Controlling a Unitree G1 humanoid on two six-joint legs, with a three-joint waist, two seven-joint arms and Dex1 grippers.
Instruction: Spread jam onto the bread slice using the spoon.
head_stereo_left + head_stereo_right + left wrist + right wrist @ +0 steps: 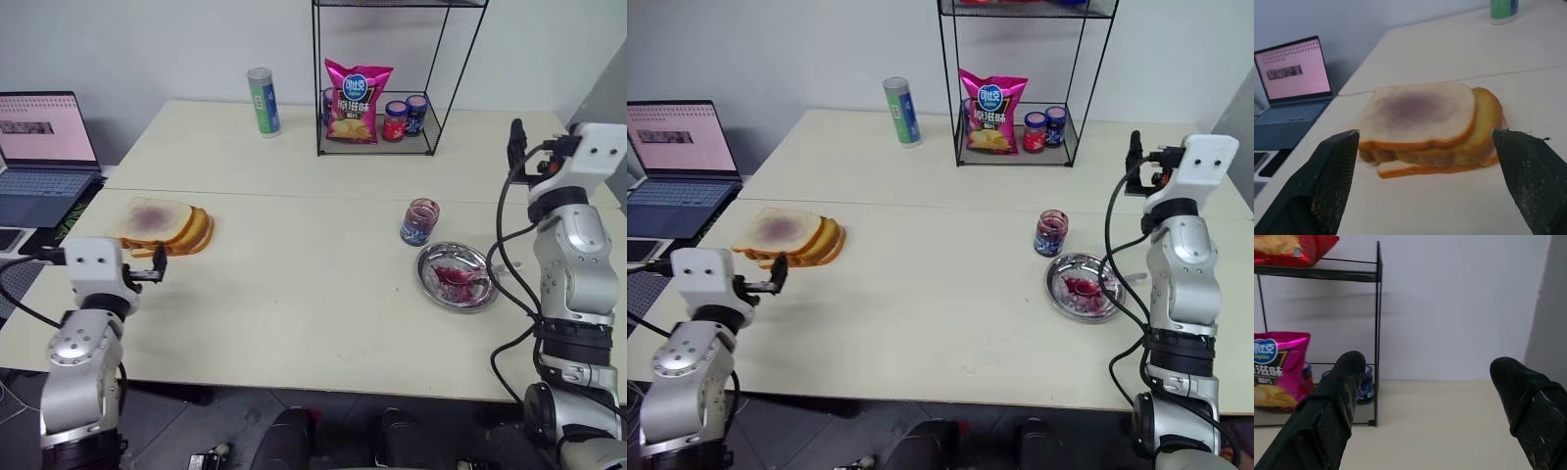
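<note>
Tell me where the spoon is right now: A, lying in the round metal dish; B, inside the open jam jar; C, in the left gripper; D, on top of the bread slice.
A: the spoon lies in the round metal dish among jam smears, with both grippers open and empty.

Open tabletop (294, 294) — jar (419, 221) beside dish (457, 277)

The pink chip bag (357, 100) on the far wire shelf (377, 147) carries Chinese characters in a blue roundel, too small to read surely.
</note>
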